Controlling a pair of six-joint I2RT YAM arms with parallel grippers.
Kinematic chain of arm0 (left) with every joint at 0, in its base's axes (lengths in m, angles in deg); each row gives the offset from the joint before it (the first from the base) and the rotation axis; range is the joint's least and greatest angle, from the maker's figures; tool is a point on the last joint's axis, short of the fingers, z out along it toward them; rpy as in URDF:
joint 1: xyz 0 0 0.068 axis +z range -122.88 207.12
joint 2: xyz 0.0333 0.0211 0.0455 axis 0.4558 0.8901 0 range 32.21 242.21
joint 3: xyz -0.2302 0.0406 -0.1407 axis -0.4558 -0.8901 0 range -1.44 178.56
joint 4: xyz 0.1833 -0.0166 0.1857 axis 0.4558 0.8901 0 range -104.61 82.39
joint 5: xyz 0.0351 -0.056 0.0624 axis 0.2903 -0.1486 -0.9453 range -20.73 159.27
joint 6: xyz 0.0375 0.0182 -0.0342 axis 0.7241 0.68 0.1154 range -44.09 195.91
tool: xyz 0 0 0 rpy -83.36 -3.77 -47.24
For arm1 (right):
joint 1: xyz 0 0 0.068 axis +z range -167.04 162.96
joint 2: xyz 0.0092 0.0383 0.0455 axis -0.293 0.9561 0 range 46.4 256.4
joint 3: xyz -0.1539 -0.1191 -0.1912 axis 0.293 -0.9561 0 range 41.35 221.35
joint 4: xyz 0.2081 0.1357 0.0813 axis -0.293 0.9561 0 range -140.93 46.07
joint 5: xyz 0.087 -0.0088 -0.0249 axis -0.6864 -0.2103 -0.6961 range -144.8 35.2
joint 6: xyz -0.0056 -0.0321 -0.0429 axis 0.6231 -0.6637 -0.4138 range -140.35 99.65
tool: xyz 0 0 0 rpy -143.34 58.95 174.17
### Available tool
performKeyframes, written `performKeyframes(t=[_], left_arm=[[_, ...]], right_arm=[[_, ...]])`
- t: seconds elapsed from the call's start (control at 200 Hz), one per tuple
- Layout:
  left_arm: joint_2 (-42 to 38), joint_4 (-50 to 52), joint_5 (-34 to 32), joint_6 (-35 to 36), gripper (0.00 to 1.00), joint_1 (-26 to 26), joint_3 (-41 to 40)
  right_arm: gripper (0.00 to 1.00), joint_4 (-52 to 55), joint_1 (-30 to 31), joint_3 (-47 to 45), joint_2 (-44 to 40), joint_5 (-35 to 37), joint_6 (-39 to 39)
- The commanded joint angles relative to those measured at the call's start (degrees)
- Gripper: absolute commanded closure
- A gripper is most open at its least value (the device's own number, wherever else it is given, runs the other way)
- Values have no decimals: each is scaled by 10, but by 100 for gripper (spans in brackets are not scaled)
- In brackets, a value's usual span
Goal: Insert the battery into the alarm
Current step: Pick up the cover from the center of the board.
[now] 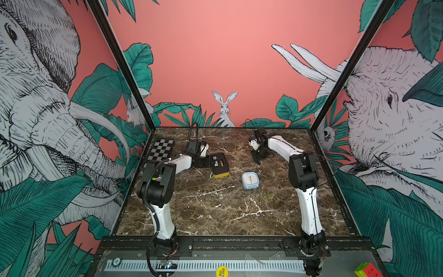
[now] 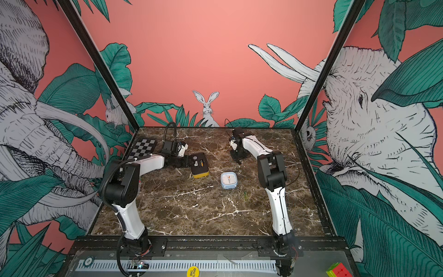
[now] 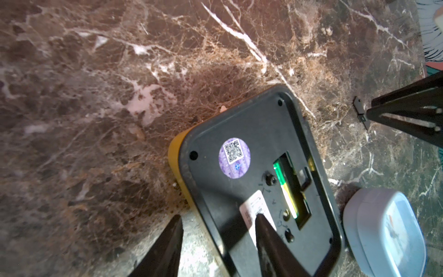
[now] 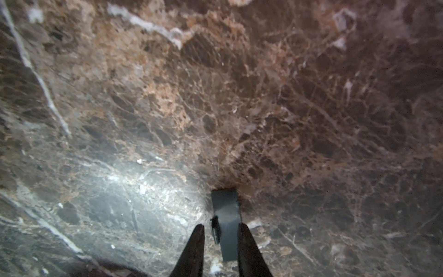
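Retrieving the battery cover (image 4: 225,203): right end effector (image 4: 221,225) flanks it closely, grip unconfirmed. Left end effector (image 3: 219,215), half open and empty, straddles the yellow alarm clock (image 3: 239,134) edge. Refitting will likely need careful alignment.

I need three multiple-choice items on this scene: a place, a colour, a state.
1. Where on the table lies the checkerboard? A. far left corner B. near right corner C. centre
2. What colour is the side of the alarm lying face down? A. red B. yellow C. white
3. How is the alarm's battery compartment? A. covered by its lid B. open, battery inside C. open, empty

1 A: it lies at the back by the left wall. 2 B: yellow shows under its black back. 3 B: the left wrist view shows a green-yellow battery in the open slot.
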Motion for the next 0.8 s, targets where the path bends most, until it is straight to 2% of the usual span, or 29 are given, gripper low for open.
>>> performKeyframes(t=[0.0, 0.21, 0.665, 0.79], left_arm=[[-27, 22, -7, 9, 49, -2, 14], [-26, 26, -11, 11, 50, -2, 16], [-56, 26, -29, 11, 46, -2, 9], [-83, 4, -43, 1, 39, -5, 0]], right_arm=[[77, 22, -4, 13, 17, -5, -12], [81, 22, -4, 9, 25, -22, -12], [100, 32, -5, -5, 10, -53, -8], [100, 14, -7, -4, -11, -93, 17]])
